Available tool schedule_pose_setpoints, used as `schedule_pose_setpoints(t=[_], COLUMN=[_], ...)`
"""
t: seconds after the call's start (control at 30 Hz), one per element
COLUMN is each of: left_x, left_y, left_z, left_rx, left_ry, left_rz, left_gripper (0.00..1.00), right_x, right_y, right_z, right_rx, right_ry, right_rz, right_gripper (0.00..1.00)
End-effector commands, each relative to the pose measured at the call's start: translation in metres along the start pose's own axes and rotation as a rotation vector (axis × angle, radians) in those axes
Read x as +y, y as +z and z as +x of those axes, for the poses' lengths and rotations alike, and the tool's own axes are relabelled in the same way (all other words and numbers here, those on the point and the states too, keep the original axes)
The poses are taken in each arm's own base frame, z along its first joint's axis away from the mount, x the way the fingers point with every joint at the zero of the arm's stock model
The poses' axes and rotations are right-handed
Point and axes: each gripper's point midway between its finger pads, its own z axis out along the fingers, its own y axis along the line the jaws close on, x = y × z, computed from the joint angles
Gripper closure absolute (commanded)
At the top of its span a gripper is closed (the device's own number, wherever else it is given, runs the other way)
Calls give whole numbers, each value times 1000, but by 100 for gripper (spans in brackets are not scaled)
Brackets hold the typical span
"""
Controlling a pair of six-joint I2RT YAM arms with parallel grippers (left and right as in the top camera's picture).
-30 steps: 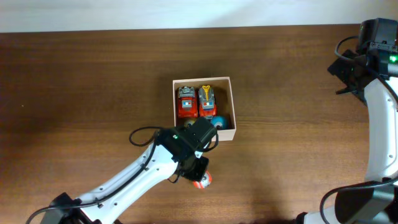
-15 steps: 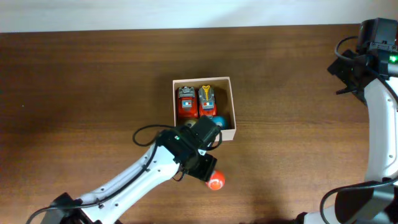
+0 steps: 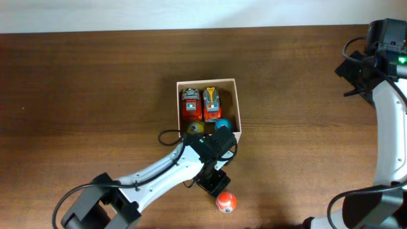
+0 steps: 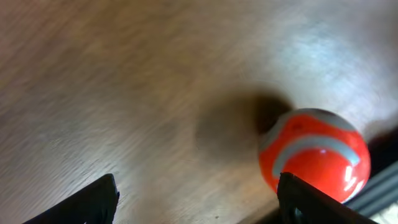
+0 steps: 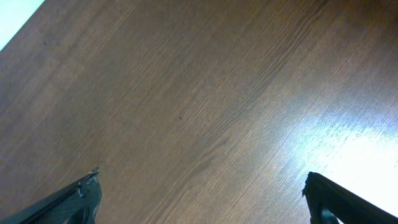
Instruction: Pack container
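Observation:
The container (image 3: pixel 238 105) is a small white-walled box at the table's middle. Inside it lie two red toy cars (image 3: pixel 200 103), a yellow ball (image 3: pixel 195 128) and a blue ball (image 3: pixel 222 124). A red ball with grey stripes (image 3: pixel 226 202) rests on the table in front of the box, free of any grip. My left gripper (image 3: pixel 215 183) hovers just behind that ball, open. In the left wrist view the red ball (image 4: pixel 314 152) sits by the right fingertip (image 4: pixel 311 205), and only bare wood lies between the jaws of the left gripper (image 4: pixel 199 205). My right gripper (image 5: pixel 205 199) stands open over bare table.
The right arm (image 3: pixel 375 51) is parked at the far right corner, well away from the box. The brown wooden table (image 3: pixel 95 95) spreads around the box. The red ball lies close to the table's front edge.
My left gripper has opened. The red ball has rolled right and toward the front edge, and the left arm has followed it to the right.

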Motion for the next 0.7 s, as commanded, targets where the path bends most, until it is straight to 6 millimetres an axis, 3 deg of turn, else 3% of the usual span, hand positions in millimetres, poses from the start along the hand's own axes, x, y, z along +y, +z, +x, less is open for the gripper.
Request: schedule_pose_setpoints(t=[0.0, 0.4, 0.67], left_x=[-18, -29, -51], left_y=[-4, -15, -23], left_z=[-3, 4, 15], left_rx=[-7, 30, 61], left_ry=[120, 145, 252], left_rz=[99, 156, 289], left_gripper=[16, 16, 16], right_x=[-1, -1, -1], right_y=[-10, -10, -10], right_z=[-7, -7, -7], right_rx=[-28, -28, -28], right_ry=[20, 20, 20], right_rz=[-16, -16, -16], right_gripper=[1, 1, 1])
